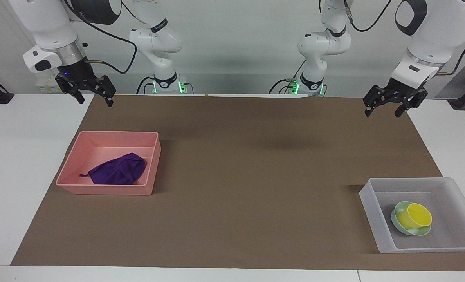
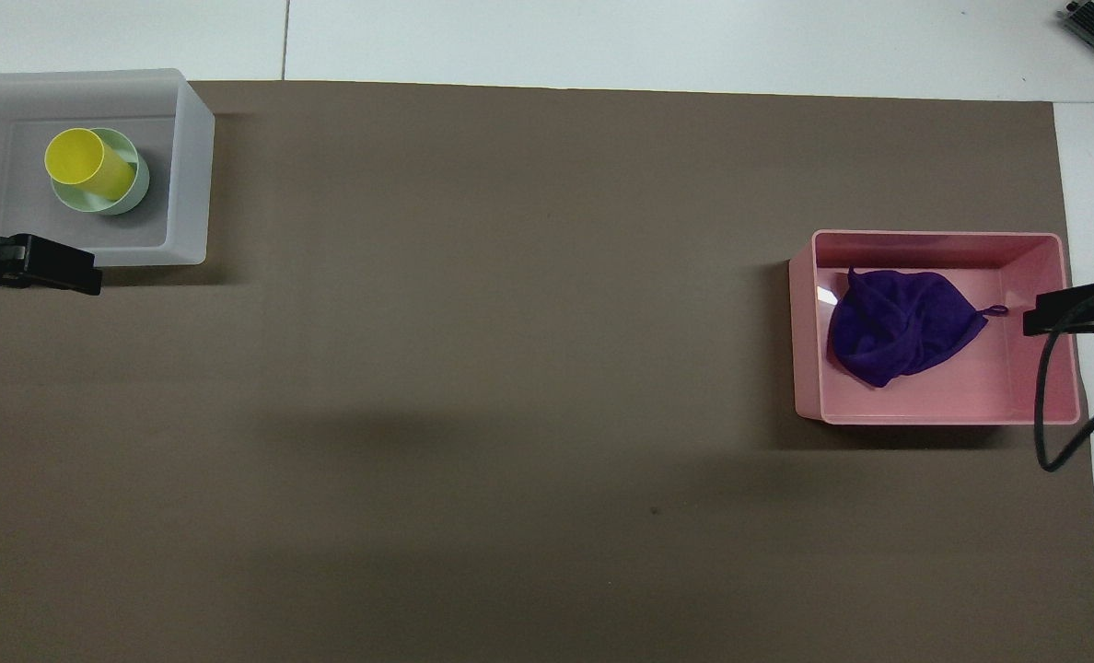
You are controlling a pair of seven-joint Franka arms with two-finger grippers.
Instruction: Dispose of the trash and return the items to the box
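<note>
Rag lay in the pink bin; cup sat in the bowl inside the box. Left tool and right tool hung empty, fingers apart, over the counter. Looked finished; only parking remained.

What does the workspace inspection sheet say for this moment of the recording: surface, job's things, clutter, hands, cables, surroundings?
Surface: brown mat on a white table.
Job's things: purple cloth lies in the pink bin; yellow cup lies tilted in the green bowl, both inside the translucent box.
Clutter: nothing seen.
Hands: left hand open, empty, raised over the mat's edge near the robots; right hand open, empty, raised over the mat's corner at its own end.
Cables: black cable hangs from the right arm over the pink bin's edge, seen from overhead.
Surroundings: pale wall, arm bases with green lights.
</note>
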